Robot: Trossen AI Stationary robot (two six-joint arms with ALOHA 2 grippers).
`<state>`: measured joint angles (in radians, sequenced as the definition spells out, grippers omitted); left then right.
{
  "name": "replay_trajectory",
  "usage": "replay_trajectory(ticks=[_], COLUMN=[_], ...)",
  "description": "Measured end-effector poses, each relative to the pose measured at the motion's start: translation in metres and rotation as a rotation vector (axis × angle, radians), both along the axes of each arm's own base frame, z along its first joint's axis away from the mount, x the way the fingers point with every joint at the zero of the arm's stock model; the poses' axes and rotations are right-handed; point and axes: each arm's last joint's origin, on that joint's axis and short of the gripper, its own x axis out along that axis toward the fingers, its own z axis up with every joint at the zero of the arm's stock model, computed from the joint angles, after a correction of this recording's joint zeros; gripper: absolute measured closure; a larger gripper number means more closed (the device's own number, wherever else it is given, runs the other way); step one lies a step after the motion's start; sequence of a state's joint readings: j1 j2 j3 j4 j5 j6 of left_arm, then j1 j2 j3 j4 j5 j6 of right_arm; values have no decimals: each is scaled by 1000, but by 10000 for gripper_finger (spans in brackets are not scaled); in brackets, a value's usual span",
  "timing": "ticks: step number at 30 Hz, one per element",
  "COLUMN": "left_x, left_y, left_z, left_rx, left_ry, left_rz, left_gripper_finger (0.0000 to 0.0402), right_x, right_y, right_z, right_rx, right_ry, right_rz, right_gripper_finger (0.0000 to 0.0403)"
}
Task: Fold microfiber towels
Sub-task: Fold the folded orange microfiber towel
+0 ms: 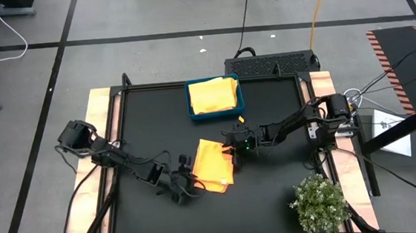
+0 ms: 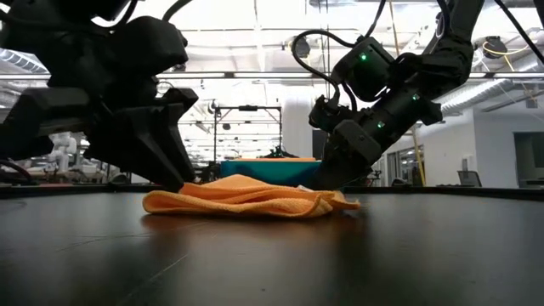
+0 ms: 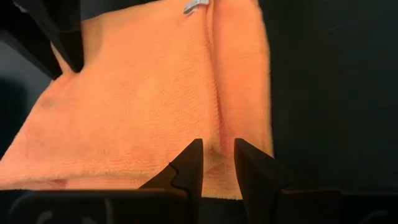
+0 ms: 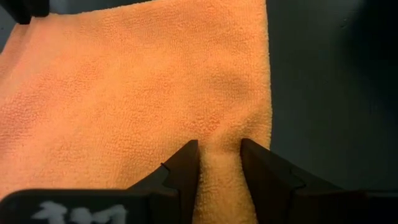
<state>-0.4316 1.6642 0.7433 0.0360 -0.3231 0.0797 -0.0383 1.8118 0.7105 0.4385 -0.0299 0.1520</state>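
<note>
- Towel (image 1: pixel 215 163), orange, lies mid-worktop (image 1: pixel 273 193), half folded.
- Left pincer (image 3: pixel 216 163) nips its near edge; right pincer (image 4: pixel 219 163) nips the opposite edge.
- Next, likely: lift both edges together, fold over evenly.

The left arm reaches in from the table's left edge, bends low across the near left part of the surface and ends in the left gripper (image 1: pixel 189 183) at the near middle. Its two dark fingers (image 3: pixel 189 165) point down and forward, standing a narrow gap apart with a ridge of cloth pinched between them. The right arm comes in from the right edge, stretching leftward with its wrist tilted down toward the table centre. The right gripper (image 1: pixel 234 149) sits low at the surface, its fingers (image 4: pixel 186 165) likewise a little apart and clamped on a raised fold of cloth.
</note>
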Motion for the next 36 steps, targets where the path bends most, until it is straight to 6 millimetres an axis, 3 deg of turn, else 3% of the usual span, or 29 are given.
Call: replay_trajectory(ticks=[13,20,25,30,36], left_x=[0,8,9,7,8], left_y=[2,0,0,1,1], left_z=[-1,-23,-21,-16,-13], left_rx=[30,26,45,83,91], left_ry=[12,29,2,-15,-48], left_rz=[-23,-9,0,8,33], left_gripper_finger=[309,309,309,309,309], right_x=[0,0,0,-6,-12], right_y=[0,0,0,1,9], right_z=[0,0,1,14,52], right_rx=[1,1,3,10,51], right_ry=[-1,-4,-4,7,-86], right_rz=[1,2,4,22,49], right_gripper_finger=[287,287,287,287,287])
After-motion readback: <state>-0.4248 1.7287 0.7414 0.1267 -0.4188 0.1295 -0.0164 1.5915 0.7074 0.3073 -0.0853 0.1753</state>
